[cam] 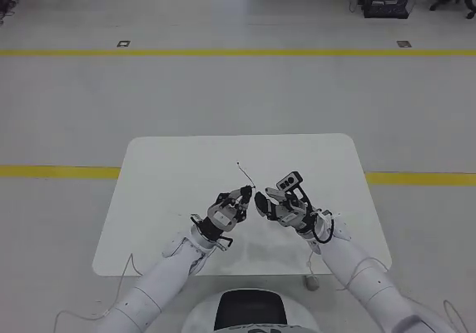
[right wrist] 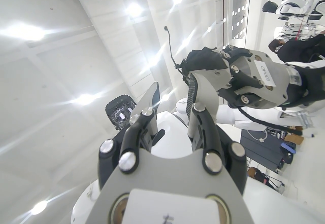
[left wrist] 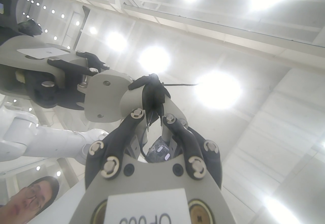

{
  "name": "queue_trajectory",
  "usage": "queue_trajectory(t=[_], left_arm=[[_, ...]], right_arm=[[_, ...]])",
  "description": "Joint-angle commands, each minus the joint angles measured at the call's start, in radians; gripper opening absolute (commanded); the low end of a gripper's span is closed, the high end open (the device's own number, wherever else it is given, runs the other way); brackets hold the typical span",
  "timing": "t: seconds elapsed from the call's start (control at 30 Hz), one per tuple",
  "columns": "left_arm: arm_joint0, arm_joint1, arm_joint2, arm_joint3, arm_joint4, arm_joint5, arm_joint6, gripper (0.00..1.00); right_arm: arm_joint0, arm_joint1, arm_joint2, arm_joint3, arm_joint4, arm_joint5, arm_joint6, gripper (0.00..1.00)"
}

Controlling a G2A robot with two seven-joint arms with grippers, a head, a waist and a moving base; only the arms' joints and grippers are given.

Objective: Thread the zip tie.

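Observation:
Both grippers hover close together above the middle of the white table (cam: 163, 175). My left gripper (cam: 242, 196) is shut on a thin black zip tie (cam: 245, 175), whose free length pokes away from the robot. In the left wrist view the black-padded fingertips (left wrist: 152, 90) pinch the zip tie (left wrist: 180, 85), and more of the strap hangs down between the fingers. My right gripper (cam: 261, 203) sits just beside the left one, open (right wrist: 174, 83), with nothing between its fingers. From the right wrist view, the zip tie (right wrist: 170, 50) rises from the left gripper (right wrist: 203, 62), ending in a small square head.
The white table's front edge (cam: 221, 273) lies just below the arms. A grey floor with yellow lines (cam: 38, 171) surrounds the table.

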Motion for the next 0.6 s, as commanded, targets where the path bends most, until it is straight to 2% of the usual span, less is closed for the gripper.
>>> queue_trajectory(t=[0.0, 0.57], left_arm=[[0.001, -0.001, -0.001, -0.001, 0.003, 0.002, 0.000, 0.00], [0.006, -0.009, -0.013, -0.005, 0.012, 0.013, -0.002, 0.00]], right_arm=[[0.000, -0.002, 0.002, 0.001, -0.002, 0.001, 0.000, 0.23], [-0.003, -0.016, 0.008, 0.004, -0.023, 0.015, 0.000, 0.22]])
